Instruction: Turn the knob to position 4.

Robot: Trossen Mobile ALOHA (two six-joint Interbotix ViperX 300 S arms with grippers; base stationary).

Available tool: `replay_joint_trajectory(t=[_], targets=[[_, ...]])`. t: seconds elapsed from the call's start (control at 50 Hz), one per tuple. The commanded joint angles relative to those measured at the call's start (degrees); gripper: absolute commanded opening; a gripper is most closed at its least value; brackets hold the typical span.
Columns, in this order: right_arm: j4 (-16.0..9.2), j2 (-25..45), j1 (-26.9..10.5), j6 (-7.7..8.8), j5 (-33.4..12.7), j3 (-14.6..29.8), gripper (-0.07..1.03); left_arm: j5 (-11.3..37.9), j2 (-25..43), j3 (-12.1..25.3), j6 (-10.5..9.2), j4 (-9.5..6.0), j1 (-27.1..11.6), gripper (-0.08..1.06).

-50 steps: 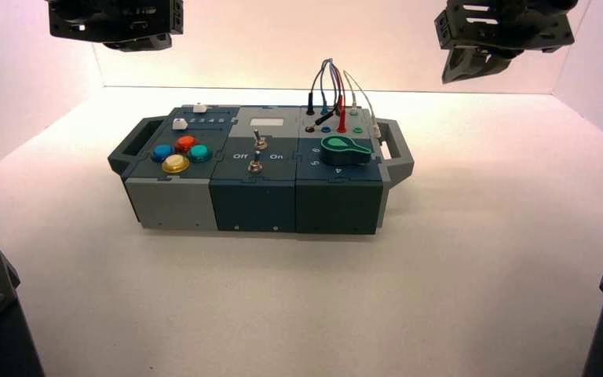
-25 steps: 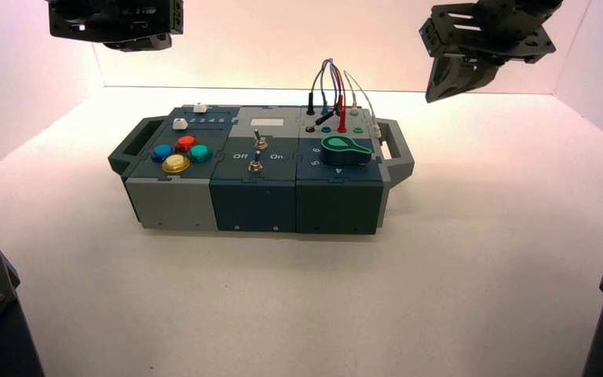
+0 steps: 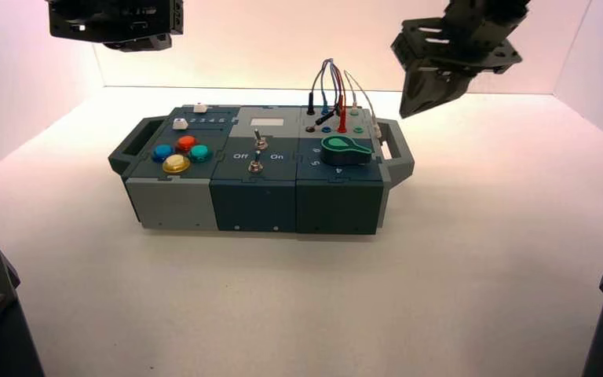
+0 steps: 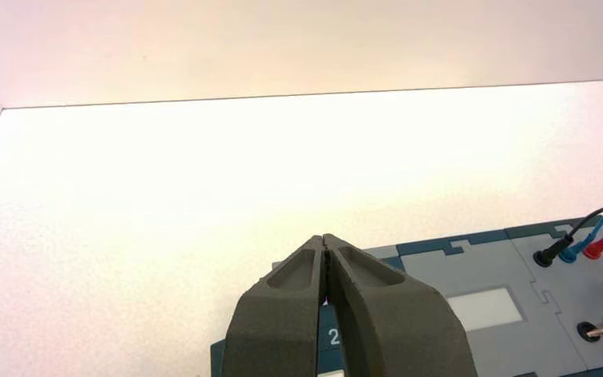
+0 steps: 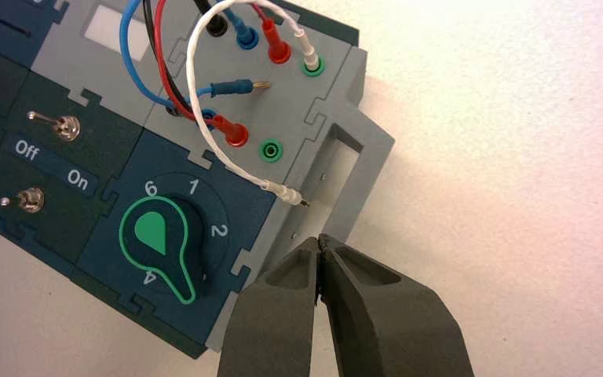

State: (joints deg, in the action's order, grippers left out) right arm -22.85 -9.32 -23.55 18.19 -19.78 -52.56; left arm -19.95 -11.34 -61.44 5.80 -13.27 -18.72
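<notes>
Right end effector (image 5: 319, 243), fingertips together, held above the box's right handle (image 5: 365, 177), knob (image 5: 157, 236) untouched, left end effector (image 4: 323, 239) parked, closed.

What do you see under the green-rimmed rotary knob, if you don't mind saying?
Around the green-rimmed rotary knob, the dark blue panel shows 6, 1, 2 and 4; whatever lies directly beneath is covered.

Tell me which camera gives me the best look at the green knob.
The right wrist view: it shows the whole knob, its pointed tip and the printed 1, 2, 4 and 6 around it. The high view shows the knob smaller and side-on, tip toward the box's right handle. The left wrist view does not show it.
</notes>
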Motion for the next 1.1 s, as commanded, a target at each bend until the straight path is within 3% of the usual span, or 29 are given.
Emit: replay_joint_trajectory(t=[0.02,0.3,0.54,0.68,0.86,1.1], targets=[[-0.62,1.41,-1.23,0.00,-1.41,2.46,-0.02,-0.26,-0.35,1.49,-0.09,0.09,-0.09,-0.03],[-0.79,2.99,-5.27,0.00,-2.72,3.25,-0.02,-0.35,-0.35,1.49,0.00,0.09,-0.09,-0.03],[-1.23,2.99,-5.80,0.00,-3.60,2.64,-0.02,-0.26,-0.26,1.49,0.00,0.09,-0.09,-0.03],[-2.55,3.08,-6.06,0.00,-3.52,1.85,-0.02,-0.26,-0.35,1.49,0.00,0.09,-0.09,-0.03],[-3.69,2.99,-9.67,0.00,-3.52,2.11,-0.02,-0.26,-0.35,1.49,0.00,0.09,-0.09,-0.03],[-4.57,2.99,-9.93,0.00,-3.52,1.85,-0.02,-0.26,-0.26,1.49,0.00,0.09,-0.09,-0.03]])
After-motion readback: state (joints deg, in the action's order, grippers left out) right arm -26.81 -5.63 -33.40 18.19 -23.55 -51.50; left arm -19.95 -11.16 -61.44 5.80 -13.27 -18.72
